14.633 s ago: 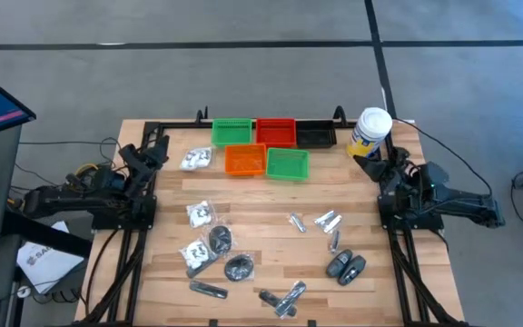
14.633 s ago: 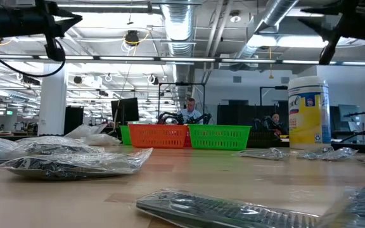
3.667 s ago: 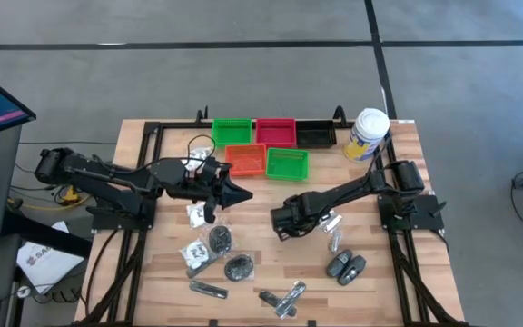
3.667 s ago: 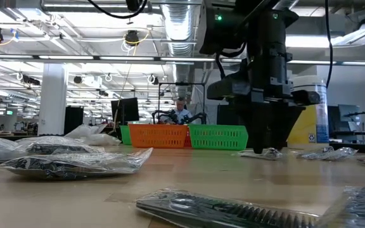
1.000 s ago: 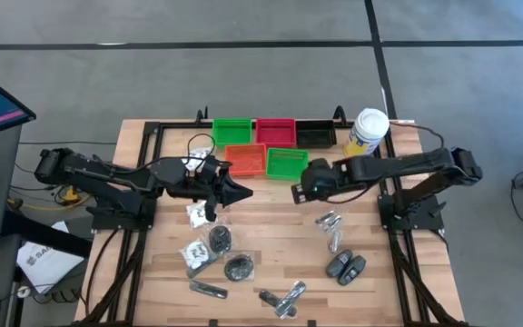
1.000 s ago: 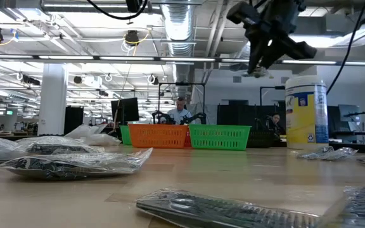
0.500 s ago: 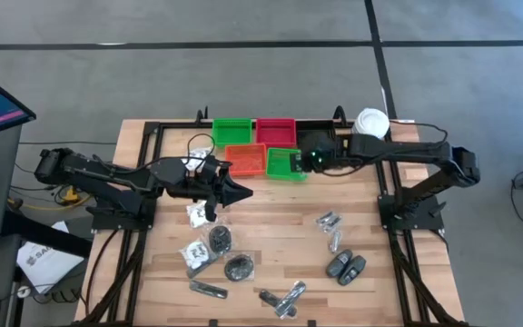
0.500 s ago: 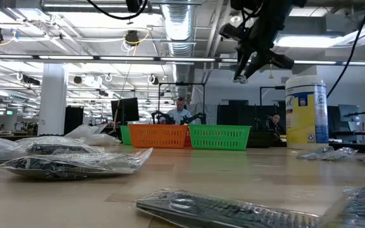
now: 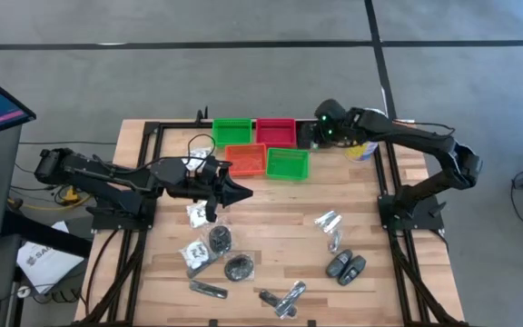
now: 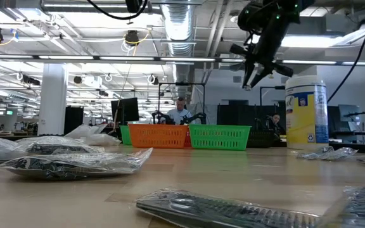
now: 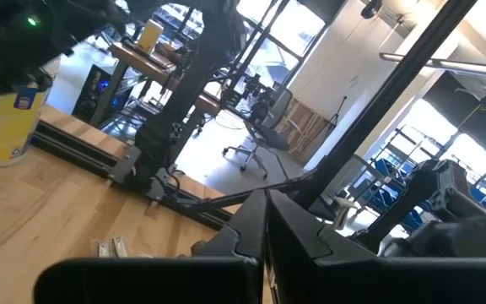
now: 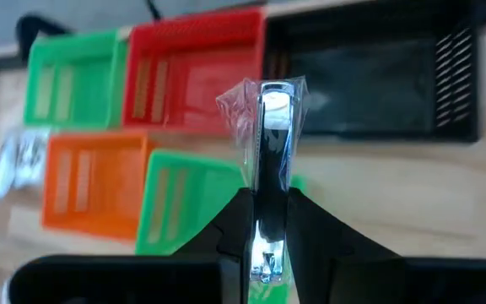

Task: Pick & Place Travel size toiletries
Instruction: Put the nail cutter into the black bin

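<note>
My right gripper (image 9: pixel 318 133) hangs over the black tray (image 12: pixel 369 76) at the table's far edge, shut on a slim silvery toiletry in a clear wrapper (image 12: pixel 268 127). In the low view it (image 10: pixel 251 77) hangs high above the trays. My left gripper (image 9: pixel 246 193) points level over the table's left middle, shut with nothing in it. Loose toiletries lie on the table: clear packets with white contents (image 9: pixel 201 214), black round pieces (image 9: pixel 220 240), silvery sachets (image 9: pixel 327 220) and dark grey ovals (image 9: pixel 345 266). My right gripper pinches the silvery toiletry's near end (image 12: pixel 264 221) between its two fingers. The fingers slant downward and lie along the piece, which sticks out past the fingertips. It is lifted clear, above the trays.
Green (image 9: pixel 232 132), red (image 9: pixel 276 133), orange (image 9: pixel 244 160) and a second green tray (image 9: pixel 288 163) stand beside the black one. A white canister (image 9: pixel 368 148) stands under my right arm. More sachets (image 9: pixel 284 298) lie near the front edge.
My right gripper has swung toward the table's far edge, from in front of the near green tray to over the black tray. It has rolled on the way and carries the silvery toiletry clear of the table.
</note>
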